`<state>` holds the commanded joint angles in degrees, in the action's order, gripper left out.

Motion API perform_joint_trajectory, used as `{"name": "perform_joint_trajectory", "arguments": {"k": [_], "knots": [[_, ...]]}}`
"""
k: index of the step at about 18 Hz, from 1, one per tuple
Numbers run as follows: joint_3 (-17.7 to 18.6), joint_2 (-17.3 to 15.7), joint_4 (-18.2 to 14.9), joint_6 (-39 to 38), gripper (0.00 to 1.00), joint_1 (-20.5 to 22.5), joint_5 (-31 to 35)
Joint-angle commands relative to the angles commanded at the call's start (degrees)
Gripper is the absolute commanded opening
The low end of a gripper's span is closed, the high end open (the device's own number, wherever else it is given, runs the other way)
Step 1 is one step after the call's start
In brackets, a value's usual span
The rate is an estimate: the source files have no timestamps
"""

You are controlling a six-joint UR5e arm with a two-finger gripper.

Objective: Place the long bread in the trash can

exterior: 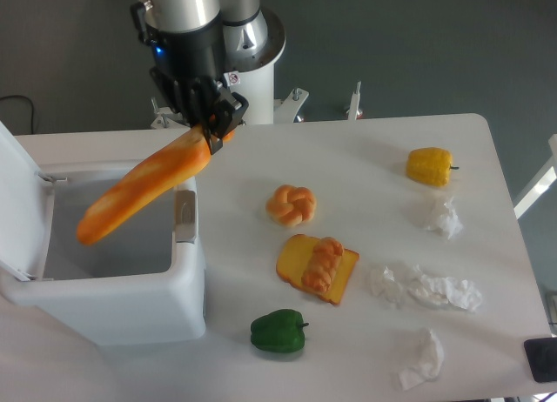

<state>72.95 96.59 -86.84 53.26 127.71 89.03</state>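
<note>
The arm descends from the top of the frame, left of centre, its silver and black wrist pointing down and slightly toward the right. At its end the claw (218,128) pinches one tapered end of the long bread (144,186), its dark fingers pressed against the loaf on both sides. The long bread hangs in the air at a slant, running from the claw down toward the left, with its free end over the open mouth of the trash can (122,311). The trash can fills the lower left of the frame; its lid (19,202) stands raised at the left edge and the grey latch (184,216) shows on the rim facing the middle of the desk (365,158).

Right of the trash can lie a knotted bun (291,204), a bread slice topped with a twisted roll (317,267) and a green pepper (278,331). A yellow pepper (430,166) sits in the upper right, with crumpled white tissues (444,291) scattered below it.
</note>
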Motion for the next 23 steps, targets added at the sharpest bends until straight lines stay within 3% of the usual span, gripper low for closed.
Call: {"name": "perform_joint_trajectory", "arguments": {"k": [14, 16, 19, 23], "knots": [[0.8, 0.9, 0.4, -3.3, 1.00, 0.2, -0.2], [1.8, 1.8, 2.5, -6.8, 1.00, 0.6, 0.5], [4.9, 1.6, 5.4, -9.1, 1.00, 7.1, 0.4], [5.5, 2.8, 5.4, -1.8, 1.00, 13.3, 0.4]]}}
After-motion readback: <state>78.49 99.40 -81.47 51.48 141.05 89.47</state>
